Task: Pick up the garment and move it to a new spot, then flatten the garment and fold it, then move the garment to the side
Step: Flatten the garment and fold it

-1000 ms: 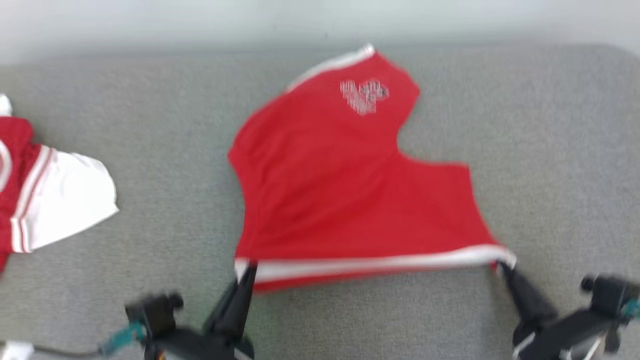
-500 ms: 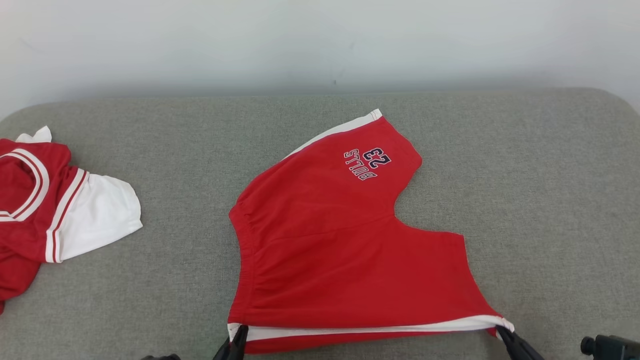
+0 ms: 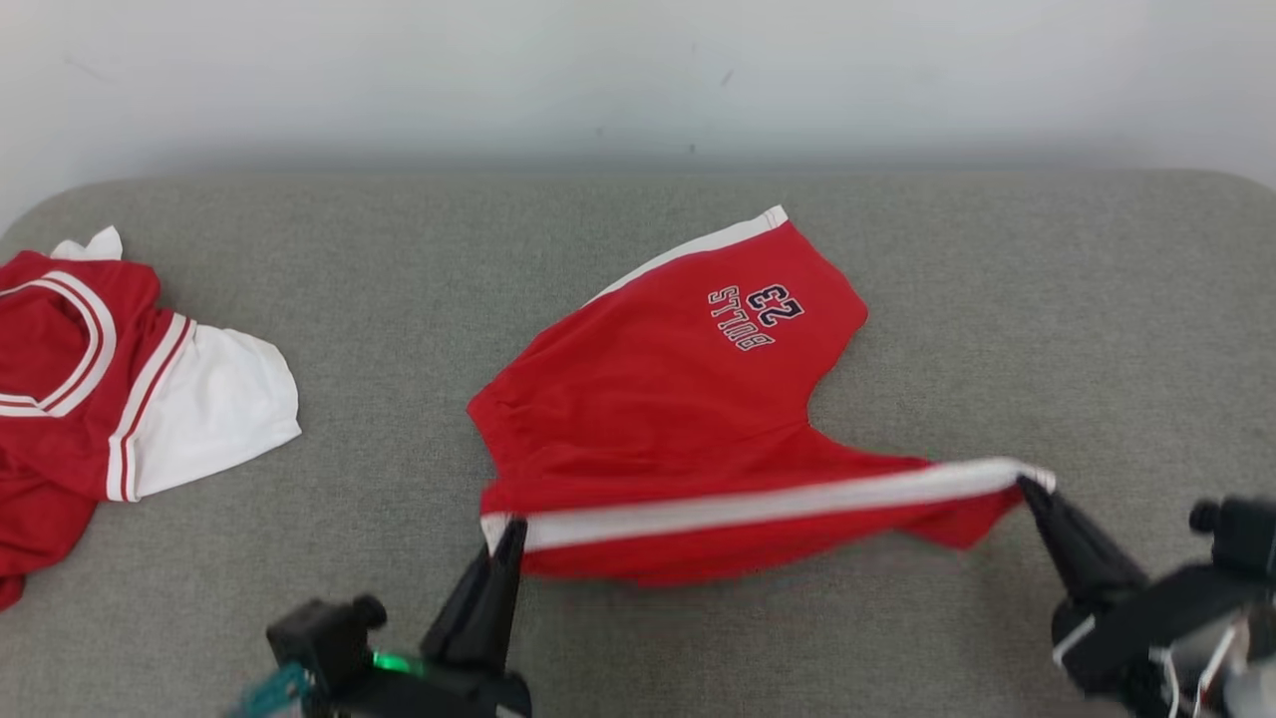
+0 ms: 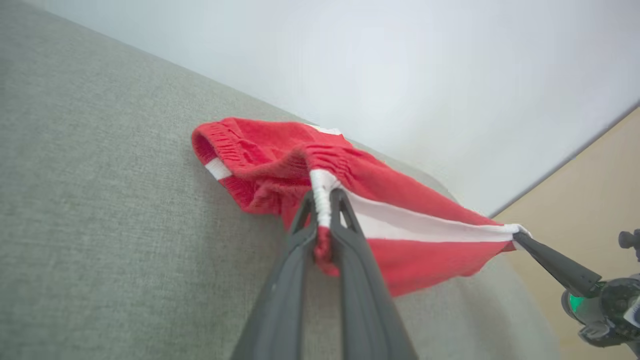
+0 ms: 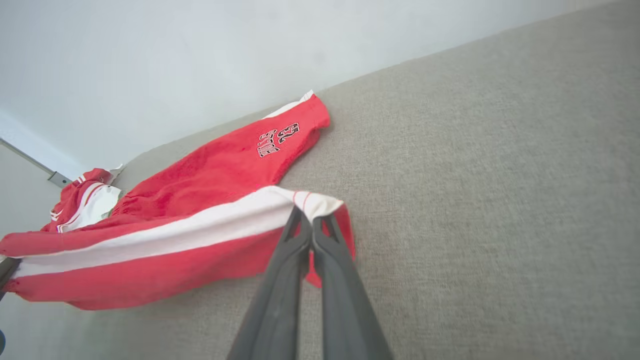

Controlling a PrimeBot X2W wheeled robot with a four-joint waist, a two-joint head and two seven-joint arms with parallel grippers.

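Note:
The garment [image 3: 668, 399] is a pair of red shorts with a white side stripe and a dark "23" print, lying mid-surface. Its near striped edge hangs lifted and stretched between my two grippers, while the far leg rests flat. My left gripper [image 3: 508, 531] is shut on the waistband corner of the garment [image 4: 280, 160], pinching the white stripe. My right gripper [image 3: 1027, 489] is shut on the leg-hem corner of the garment [image 5: 210, 175]. In the left wrist view my left gripper [image 4: 322, 197] holds the stripe, and in the right wrist view my right gripper [image 5: 311, 216] holds the hem.
A red and white jersey [image 3: 110, 389] lies crumpled at the far left of the grey padded surface [image 3: 1047, 299]. A pale wall rises behind the surface's far edge. Bare grey fabric extends to the right of the shorts and between the two garments.
The camera view has shifted. Both grippers have raised the near striped edge off the surface and carried it toward the far side, so the shorts look shorter front to back.

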